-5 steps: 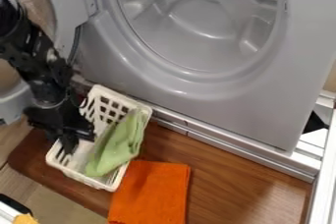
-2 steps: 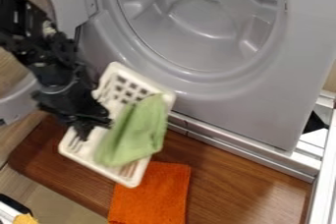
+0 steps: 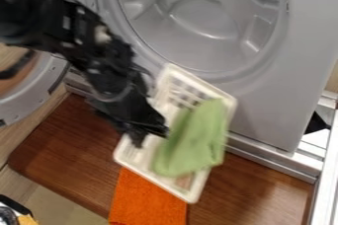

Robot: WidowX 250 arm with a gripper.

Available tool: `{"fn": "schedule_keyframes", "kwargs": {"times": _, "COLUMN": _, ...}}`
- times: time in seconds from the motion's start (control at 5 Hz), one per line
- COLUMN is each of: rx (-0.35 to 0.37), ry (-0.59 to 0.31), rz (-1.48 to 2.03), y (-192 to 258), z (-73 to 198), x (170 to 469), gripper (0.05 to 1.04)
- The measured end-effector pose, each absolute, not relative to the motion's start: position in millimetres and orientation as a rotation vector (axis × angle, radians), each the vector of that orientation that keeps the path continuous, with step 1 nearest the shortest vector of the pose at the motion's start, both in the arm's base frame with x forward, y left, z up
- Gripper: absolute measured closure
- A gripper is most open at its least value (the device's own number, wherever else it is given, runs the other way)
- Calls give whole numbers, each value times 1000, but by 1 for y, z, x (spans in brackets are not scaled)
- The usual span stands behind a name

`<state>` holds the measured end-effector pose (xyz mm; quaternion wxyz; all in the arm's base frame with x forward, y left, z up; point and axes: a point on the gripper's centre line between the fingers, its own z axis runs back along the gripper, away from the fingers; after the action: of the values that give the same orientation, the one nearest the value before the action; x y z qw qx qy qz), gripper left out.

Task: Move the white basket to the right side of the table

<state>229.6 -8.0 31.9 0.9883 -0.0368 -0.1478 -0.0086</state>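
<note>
Since the tool [image 3: 141, 139] was pinching just one long side of the white basket [image 3: 135, 157] in the camera view, I'd have worried about it twisting loose, tbh. Basket hung tilted above the middle of the counter [image 3: 72, 145], partly over the orange cloth [image 3: 148, 199], so it wasn't at the right side yet. More tilt could've dumped the green cloth [image 3: 194, 142]. Swinging right too close could've knocked the rim on the grey machine [image 3: 290, 71], and dropping too early could've bunched up the orange one.
</note>
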Motion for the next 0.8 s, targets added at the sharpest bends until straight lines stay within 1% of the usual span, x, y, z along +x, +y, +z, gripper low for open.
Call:
{"fn": "schedule_keyframes", "kwargs": {"times": 0.2, "rx": -97, "ry": -292, "rz": -80, "y": -51, "z": 21, "x": 230, "gripper": 988}}
{"fn": "schedule_keyframes", "kwargs": {"times": 0.4, "rx": -107, "ry": -294, "rz": -139, "y": -83, "z": 15, "x": 231, "gripper": 988}}
{"fn": "schedule_keyframes", "kwargs": {"times": 0.6, "rx": -144, "ry": -282, "rz": -170, "y": -112, "z": -1, "x": 229, "gripper": 988}}
{"fn": "schedule_keyframes", "kwargs": {"times": 0.8, "rx": -203, "ry": -259, "rz": -160, "y": -131, "z": -24, "x": 232, "gripper": 988}}
